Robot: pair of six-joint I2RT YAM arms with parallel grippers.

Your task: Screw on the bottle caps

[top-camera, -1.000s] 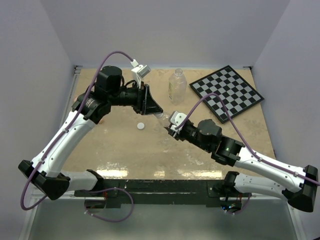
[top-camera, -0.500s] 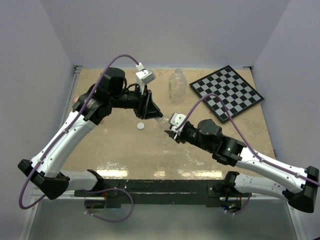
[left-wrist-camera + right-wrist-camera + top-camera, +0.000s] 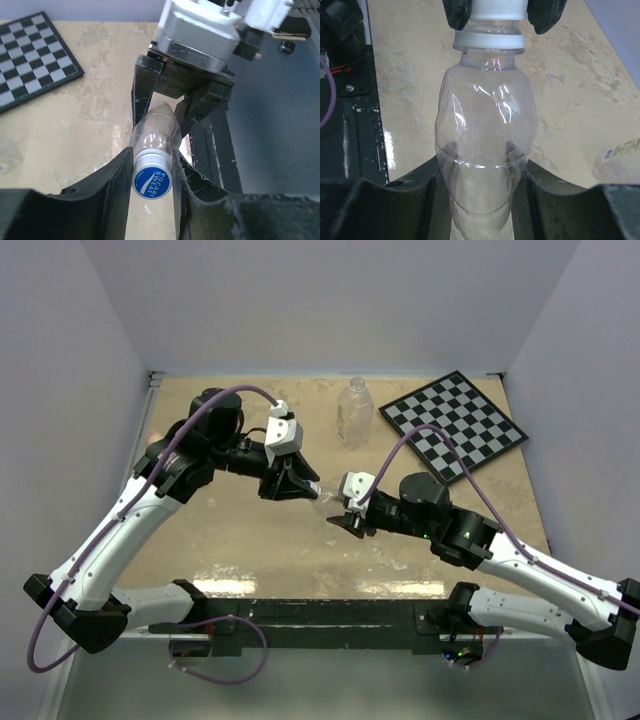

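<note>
From above, the left gripper (image 3: 303, 486) and right gripper (image 3: 340, 514) meet left of the checkerboard's (image 3: 455, 425) near corner, the small bottle (image 3: 322, 498) held between them. The wide bottle (image 3: 353, 412) stands just left of the checkerboard, its neck apparently bare; we find no white cap.

In the left wrist view, our left fingers (image 3: 117, 186) clamp the blue cap (image 3: 152, 183), seated on the clear neck.

The right wrist view shows the right fingers (image 3: 395, 200) pinching the bottle's glossy body.

We judge one cap partly on, the other untouched.
</note>
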